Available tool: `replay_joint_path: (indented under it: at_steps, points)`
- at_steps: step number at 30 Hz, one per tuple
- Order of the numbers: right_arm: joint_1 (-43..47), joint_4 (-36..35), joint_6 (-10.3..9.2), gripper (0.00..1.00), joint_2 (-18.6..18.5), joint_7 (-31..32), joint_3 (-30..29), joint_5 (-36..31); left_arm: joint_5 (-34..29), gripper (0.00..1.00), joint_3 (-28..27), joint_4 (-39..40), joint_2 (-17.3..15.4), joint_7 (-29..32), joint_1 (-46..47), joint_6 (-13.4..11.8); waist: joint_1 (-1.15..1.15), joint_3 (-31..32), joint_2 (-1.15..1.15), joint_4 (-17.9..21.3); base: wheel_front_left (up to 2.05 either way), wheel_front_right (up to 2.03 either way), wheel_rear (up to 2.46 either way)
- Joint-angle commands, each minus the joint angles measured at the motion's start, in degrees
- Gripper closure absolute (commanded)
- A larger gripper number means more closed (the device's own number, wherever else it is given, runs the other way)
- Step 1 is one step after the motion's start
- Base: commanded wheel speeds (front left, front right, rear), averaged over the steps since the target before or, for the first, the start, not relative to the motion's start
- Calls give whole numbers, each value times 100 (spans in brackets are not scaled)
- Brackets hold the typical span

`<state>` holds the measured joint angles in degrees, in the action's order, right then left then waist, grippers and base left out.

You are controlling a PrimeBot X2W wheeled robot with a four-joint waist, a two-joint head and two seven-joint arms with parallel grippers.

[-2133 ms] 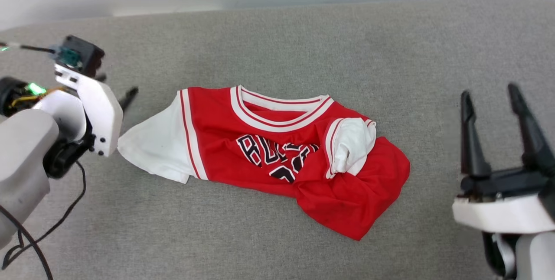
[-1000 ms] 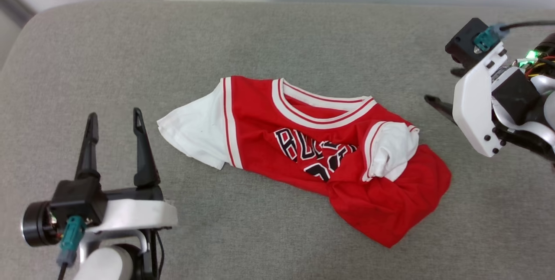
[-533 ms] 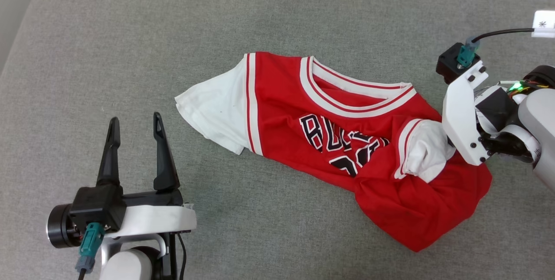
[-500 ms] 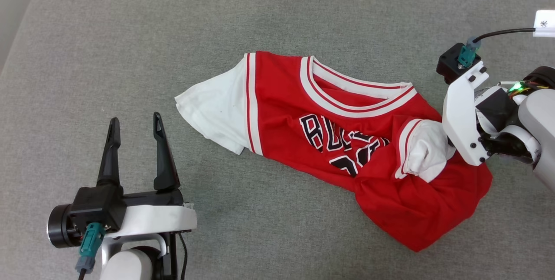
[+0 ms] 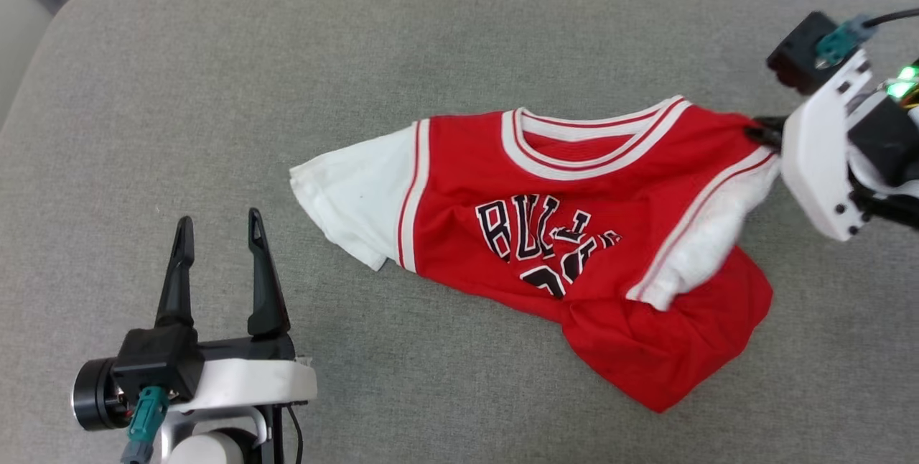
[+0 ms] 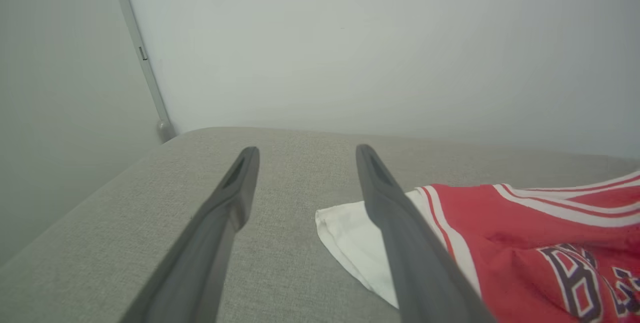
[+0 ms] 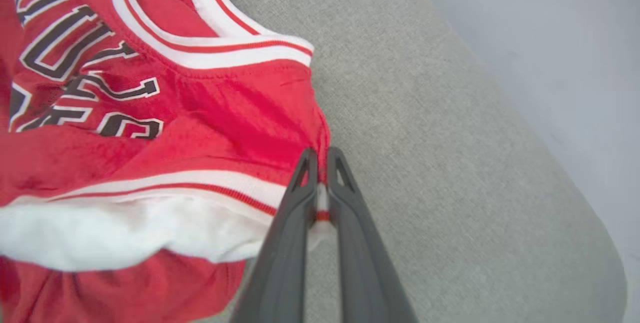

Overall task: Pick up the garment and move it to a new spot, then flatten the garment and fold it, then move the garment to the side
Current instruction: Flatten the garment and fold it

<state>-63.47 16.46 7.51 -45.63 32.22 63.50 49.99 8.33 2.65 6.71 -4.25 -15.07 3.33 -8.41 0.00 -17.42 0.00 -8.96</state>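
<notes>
Right fingers [image 7: 285, 243] clamped on garment [image 5: 459, 169] edge, left fingers [image 6: 212, 243] spread, garment nearby

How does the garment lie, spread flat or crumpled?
Crumpled: the garment is bunched at its hem, one shoulder pinched in the right hand.

Red garment [image 5: 459, 184] with white sleeves, red-and-white striped trim, black white-outlined letters; grey cushion [image 5: 215, 90]; dark fingers [image 5: 263, 284]

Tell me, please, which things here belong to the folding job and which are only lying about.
Belonging to the job: garment; right gripper, shut on the garment's shoulder edge; left gripper, open, apart from it.
Only there: grey padded surface under the garment; pale wall behind.
</notes>
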Motion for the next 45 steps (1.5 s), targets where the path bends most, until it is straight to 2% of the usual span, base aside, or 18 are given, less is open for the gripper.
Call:
replay_joint_path:
  at_steps: [1,6,8,10,13,16,20,24,25,26,27,28,32,36,41,45]
  points:
    - [-61,-58,-4,100,-67,16,-7,32,-29,0,-28,1,33,-15,-99,28,0,54,0,39,0,0,0]
    - [-450,-581,-4,100,-630,393,-187,173,-61,0,-6,57,92,-15,-120,100,0,-14,0,13,0,0,0]
    - [-631,-626,-4,100,-720,550,-306,174,-43,0,28,80,109,-15,-40,127,0,-133,0,-39,0,0,0]
    - [-770,-487,-4,100,-650,661,-417,111,-17,0,65,82,122,-15,46,143,0,-271,0,-99,0,0,0]
    - [-878,-140,-4,100,-279,745,-409,-93,6,0,149,47,136,-15,167,162,0,-475,0,-205,0,0,0]
    - [-770,391,-4,100,283,675,-363,-159,84,0,221,11,139,-15,286,127,0,-652,0,-293,0,0,0]
    - [-517,1077,-4,100,919,514,-8,-319,170,0,366,-37,138,-15,429,77,0,-822,0,-420,0,0,0]
    - [-193,1623,5,100,1308,335,328,-211,197,0,436,-91,139,-15,535,35,0,-879,0,-483,0,0,0]
    - [-114,1814,5,100,1391,87,506,-181,181,0,410,-146,138,-15,500,8,0,-812,0,-447,0,0,0]
    - [-167,1823,5,85,1372,-47,526,-185,168,0,378,-163,138,-15,468,-3,0,-772,0,-415,0,0,0]
    - [-237,1812,4,48,1340,-203,519,-182,152,0,346,-178,138,-15,422,-10,0,-720,0,-378,0,0,0]
    - [-341,1764,4,0,1277,-370,505,-197,142,0,319,-195,139,-15,387,-7,0,-667,0,-341,0,0,0]
    - [-686,1429,-5,0,931,-874,445,-142,83,0,212,-229,140,-15,251,54,0,-417,0,-188,0,0,0]
    - [-922,888,-4,0,381,-776,472,93,9,0,153,-208,139,-15,132,91,0,-237,0,-81,0,0,0]
    - [-1198,149,-4,0,-370,128,549,616,-55,0,193,-163,138,-15,75,125,0,-235,0,-59,0,0,0]
    - [-1368,-54,-4,0,-769,892,556,1011,-56,0,237,-116,138,-15,176,146,0,-366,0,-102,0,0,0]
